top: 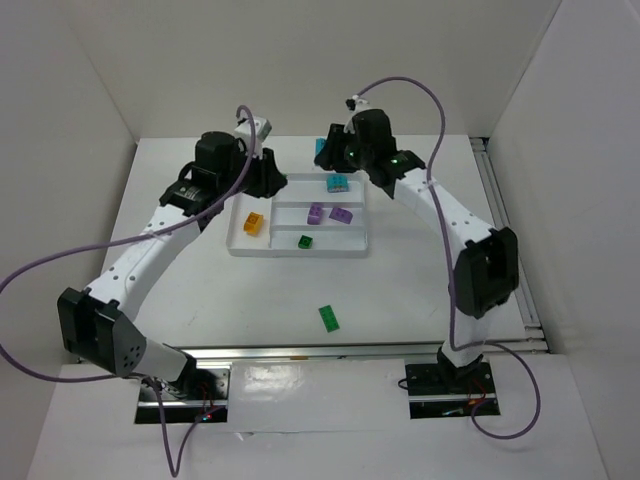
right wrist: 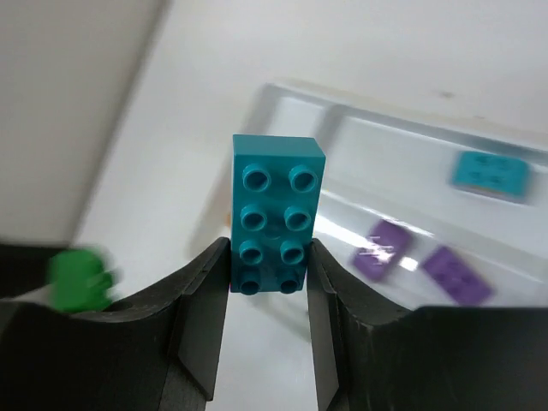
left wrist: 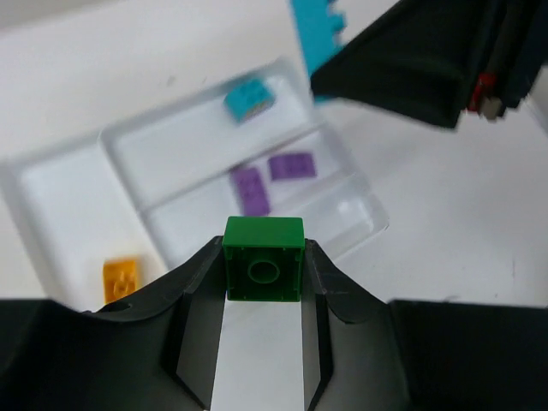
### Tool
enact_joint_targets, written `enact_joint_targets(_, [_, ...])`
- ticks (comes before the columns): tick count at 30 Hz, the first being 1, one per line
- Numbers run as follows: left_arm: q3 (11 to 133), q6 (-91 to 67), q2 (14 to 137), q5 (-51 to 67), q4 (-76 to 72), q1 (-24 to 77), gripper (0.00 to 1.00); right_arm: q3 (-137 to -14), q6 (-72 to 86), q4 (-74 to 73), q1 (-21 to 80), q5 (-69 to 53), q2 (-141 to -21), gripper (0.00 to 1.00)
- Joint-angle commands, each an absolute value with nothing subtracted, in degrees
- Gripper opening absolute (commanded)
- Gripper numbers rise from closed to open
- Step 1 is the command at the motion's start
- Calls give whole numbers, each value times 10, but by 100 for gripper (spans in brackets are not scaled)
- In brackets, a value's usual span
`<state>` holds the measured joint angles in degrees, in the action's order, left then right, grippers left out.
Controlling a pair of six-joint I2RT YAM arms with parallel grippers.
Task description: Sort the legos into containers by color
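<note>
White matte tabletop (top: 200, 290): one shallow white plastic compartment tray (top: 340, 243), mid-table; one loose green studded plastic brick (top: 328, 318), nearer the front edge, apart.

My left gripper (left wrist: 264, 278) pinches a small square green plastic brick (left wrist: 264, 253). Beyond it I see the shallow white plastic tray (left wrist: 64, 193). It holds a yellow-orange brick (left wrist: 122, 278) in the end section, a purple brick (left wrist: 250, 189) beside a second purple brick (left wrist: 292, 166) in the middle strip, and a small teal brick (left wrist: 249, 97) in the far strip. A bigger teal studded brick (left wrist: 317, 30) shows at the top edge.

Blurred green blob (right wrist: 79, 278) — perhaps lego; teal brick (left wrist: 315, 30) held between the jaws.
</note>
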<state>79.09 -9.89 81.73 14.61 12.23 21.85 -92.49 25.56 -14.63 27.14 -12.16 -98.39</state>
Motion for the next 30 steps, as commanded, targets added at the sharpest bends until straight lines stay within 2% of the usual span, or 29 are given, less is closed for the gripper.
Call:
enact_joint_targets(1, [788, -208, 795, 29, 245, 203, 0, -978, 182, -275, 281, 50, -1072, 0])
enact_joint_targets(6, [704, -248, 727, 24, 249, 181, 0, -1006, 182, -261, 281, 45, -1138, 0])
enact_joint_targets(13, [686, -285, 742, -51, 323, 171, 0, -1076, 164, -266, 292, 51, -1223, 0])
enact_joint_targets(24, [680, -297, 754, -30, 316, 171, 0, -1183, 164, -278, 308, 56, -1324, 0])
enact_joint_targets(28, [675, -303, 772, -11, 311, 171, 0, -1204, 164, -283, 308, 56, -1338, 9])
enact_joint_targets(30, [680, -309, 789, -19, 324, 171, 0, -1213, 164, -283, 313, 56, -1344, 23])
